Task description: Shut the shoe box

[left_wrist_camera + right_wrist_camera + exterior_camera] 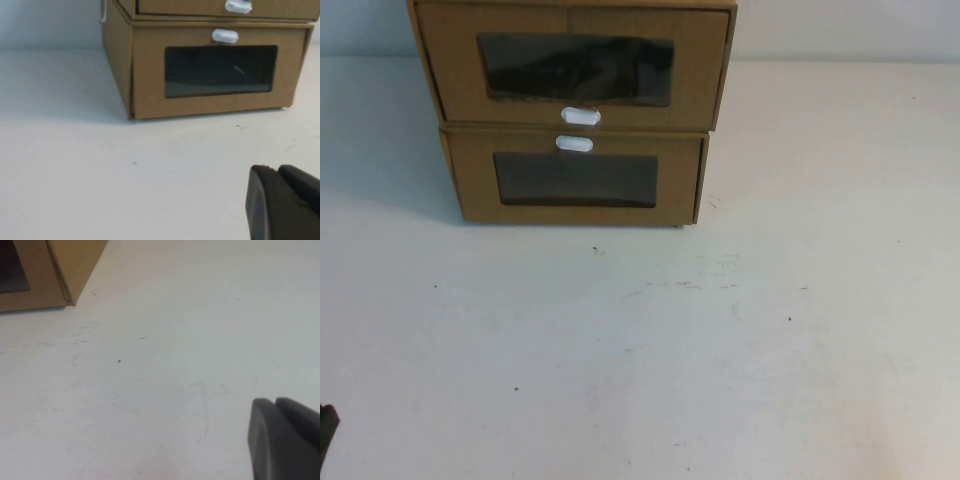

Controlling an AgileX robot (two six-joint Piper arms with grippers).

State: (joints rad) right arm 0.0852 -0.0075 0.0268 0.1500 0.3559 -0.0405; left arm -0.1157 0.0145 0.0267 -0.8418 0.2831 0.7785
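Note:
The shoe box (450, 60) is the upper of two stacked brown cardboard boxes at the back of the table. Its white pull tab (580, 116) sits below its clear window. Its front stands a little forward of the box beneath. Only its bottom strip (180, 6) and tab (238, 6) show in the left wrist view. My left gripper (275, 170) is shut and empty, low over the table, well in front of the boxes; a dark bit of it shows at the near left edge of the high view (325, 432). My right gripper (275, 402) is shut and empty over bare table to the right.
The lower cardboard box (475, 185) has its white tab (574, 144) above its window; it also shows in the left wrist view (150, 75), and its corner shows in the right wrist view (75, 260). The white table (670, 350) stretches in front of both boxes.

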